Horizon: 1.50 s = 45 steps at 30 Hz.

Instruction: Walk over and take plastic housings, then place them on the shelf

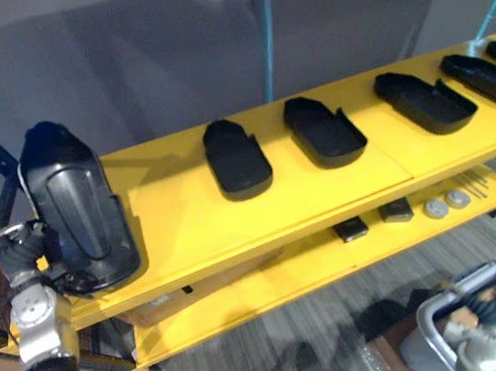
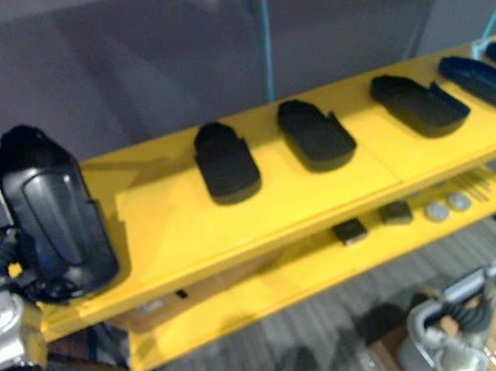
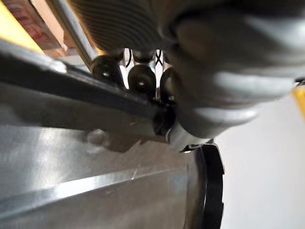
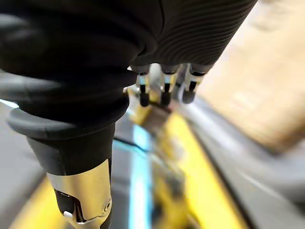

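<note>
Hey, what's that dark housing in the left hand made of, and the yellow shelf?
Housing: likely moulded plastic, dark grey, semi-gloss; soft highlights run along its smooth curved shell.
Shelf: flat matte yellow coat over board or sheet metal; the look leaves that open.

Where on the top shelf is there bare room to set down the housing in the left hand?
The widest bare patch of the top shelf lies between the held housing in the left hand and the nearest laid housing. The front strip before the row is also free. It is crowded toward the right end, where three housings lie close together.
</note>
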Motion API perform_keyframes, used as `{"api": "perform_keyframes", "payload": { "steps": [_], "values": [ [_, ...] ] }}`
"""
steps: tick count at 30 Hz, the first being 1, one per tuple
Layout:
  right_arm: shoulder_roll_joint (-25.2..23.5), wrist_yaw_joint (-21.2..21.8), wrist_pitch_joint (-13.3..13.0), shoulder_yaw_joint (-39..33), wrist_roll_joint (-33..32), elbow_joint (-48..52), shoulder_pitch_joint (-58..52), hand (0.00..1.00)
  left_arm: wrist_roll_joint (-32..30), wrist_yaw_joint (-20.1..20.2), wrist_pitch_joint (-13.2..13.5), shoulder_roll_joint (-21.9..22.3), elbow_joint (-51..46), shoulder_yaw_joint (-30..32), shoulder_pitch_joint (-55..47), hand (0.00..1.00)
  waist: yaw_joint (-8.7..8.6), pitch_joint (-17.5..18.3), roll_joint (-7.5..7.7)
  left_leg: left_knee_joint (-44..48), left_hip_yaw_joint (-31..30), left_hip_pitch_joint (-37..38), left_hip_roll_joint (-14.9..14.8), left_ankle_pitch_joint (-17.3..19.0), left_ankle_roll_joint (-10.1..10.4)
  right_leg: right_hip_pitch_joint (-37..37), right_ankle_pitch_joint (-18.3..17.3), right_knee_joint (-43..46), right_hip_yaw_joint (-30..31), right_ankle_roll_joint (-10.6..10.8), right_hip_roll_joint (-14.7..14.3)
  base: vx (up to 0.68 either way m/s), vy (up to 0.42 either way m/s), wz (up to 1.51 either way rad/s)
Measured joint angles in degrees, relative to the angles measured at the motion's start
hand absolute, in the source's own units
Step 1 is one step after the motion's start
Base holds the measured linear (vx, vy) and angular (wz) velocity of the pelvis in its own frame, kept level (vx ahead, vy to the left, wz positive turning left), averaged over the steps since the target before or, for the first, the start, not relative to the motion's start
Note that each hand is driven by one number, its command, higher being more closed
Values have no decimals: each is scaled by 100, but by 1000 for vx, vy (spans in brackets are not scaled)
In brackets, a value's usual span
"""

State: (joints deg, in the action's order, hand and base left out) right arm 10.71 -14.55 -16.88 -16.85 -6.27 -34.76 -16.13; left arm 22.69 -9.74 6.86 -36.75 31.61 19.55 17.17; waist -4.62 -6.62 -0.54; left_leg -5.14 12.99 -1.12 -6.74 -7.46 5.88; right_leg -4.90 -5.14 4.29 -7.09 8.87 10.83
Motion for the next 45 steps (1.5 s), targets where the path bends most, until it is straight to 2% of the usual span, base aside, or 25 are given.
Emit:
{"api": "perform_keyframes", "payload": {
  "steps": [1, 3, 4, 5, 8, 13, 18, 23, 27, 28, 36, 41, 45],
  "values": [
    [-85, 366, 67, 162, -163, -212, -105, 0, -1, 83, -172, -126, 122, -81, 177, 100, -3, -16, 24, 0, -5, 3, 41, 15, -21, -44, 2, -34, -47, 3, 39, 42, 35, 12],
    [-229, 776, 212, 382, -255, -529, -164, 0, -2, 199, -388, -349, 359, -132, 485, 100, 2, -87, 105, 0, -7, 7, 82, 36, -22, -73, 2, -77, -64, 6, 75, 39, 25, 6],
    [-271, 902, 220, 421, -288, -630, -161, 0, -2, 222, -442, -436, 446, -191, 596, 100, 10, -115, 130, 0, -10, 4, 91, 40, -23, -79, 2, -89, -68, 5, 83, 41, 19, 5],
    [-314, 1176, 220, 482, -421, -799, -161, 0, -5, 279, -606, -596, 601, -286, 837, 100, 27, -201, 191, 0, -18, 6, 128, 50, -38, -98, 1, -107, -73, 3, 115, 37, 19, 5],
    [-305, 1476, 221, 461, -535, -1002, -139, 0, -8, 386, -889, -616, 832, -327, 1136, 100, 60, -310, 248, 0, -22, 0, 218, 56, -48, -108, 6, -126, -77, 13, 193, 65, 25, 4],
    [-315, 1646, 241, 473, -650, -1377, 46, 0, -19, 463, -1366, -785, 1364, -746, 1496, 100, 62, -392, 293, 3, -40, 0, 248, 55, -45, -108, -5, -111, -85, -10, 207, 68, -8, 3],
    [-293, 1702, 241, 488, -649, -1483, 174, 0, 31, 502, -1712, -802, 1675, -744, 1973, 100, 71, -636, 254, 3, -36, 11, 237, 54, -45, -91, -20, -46, -69, -37, 193, 6, -5, 1],
    [-308, 1694, 243, 524, -647, -1553, 174, 0, 395, 534, -1810, -802, 1809, -746, 2129, 100, 53, -663, 277, 2, -11, 9, 223, 53, -45, -12, -60, 61, -36, -102, 185, -15, 2, -4],
    [-353, 1688, 244, 620, -647, -1560, 234, 0, 451, 532, -1814, -811, 1888, -742, 2340, 100, 61, -897, 324, 1, -10, 12, 219, 49, -43, -4, -140, 96, -18, -137, 183, -48, 8, 0],
    [-397, 1686, 244, 619, -648, -1564, 279, 0, 451, 532, -1814, -840, 1900, -743, 2344, 0, 56, -973, 357, 1, -1, 10, 218, 46, -40, 7, -170, 98, 4, -118, 184, -34, 2, -3],
    [-430, 1582, 301, 616, -648, -1564, 304, 0, 428, 465, -1807, -850, 2147, -745, 2560, 0, 56, -984, 367, 8, 41, 5, 218, 45, -36, 62, -145, 136, 94, -82, 177, 31, -14, -2],
    [-430, 1585, 304, 617, -649, -1592, 314, 0, 318, 382, -1688, -852, 2147, -745, 2562, 0, 54, -985, 367, 34, 187, 107, 200, 38, -32, 53, -143, 242, 136, -83, 169, 18, -12, -5],
    [-432, 1590, 304, 632, -648, -1620, 336, 0, 196, 314, -1433, -916, 2131, -744, 2566, 0, -32, -992, 354, 6, 211, 120, 178, 20, -25, 92, -143, 322, 174, -83, 156, -42, 12, -4]
  ]
}}
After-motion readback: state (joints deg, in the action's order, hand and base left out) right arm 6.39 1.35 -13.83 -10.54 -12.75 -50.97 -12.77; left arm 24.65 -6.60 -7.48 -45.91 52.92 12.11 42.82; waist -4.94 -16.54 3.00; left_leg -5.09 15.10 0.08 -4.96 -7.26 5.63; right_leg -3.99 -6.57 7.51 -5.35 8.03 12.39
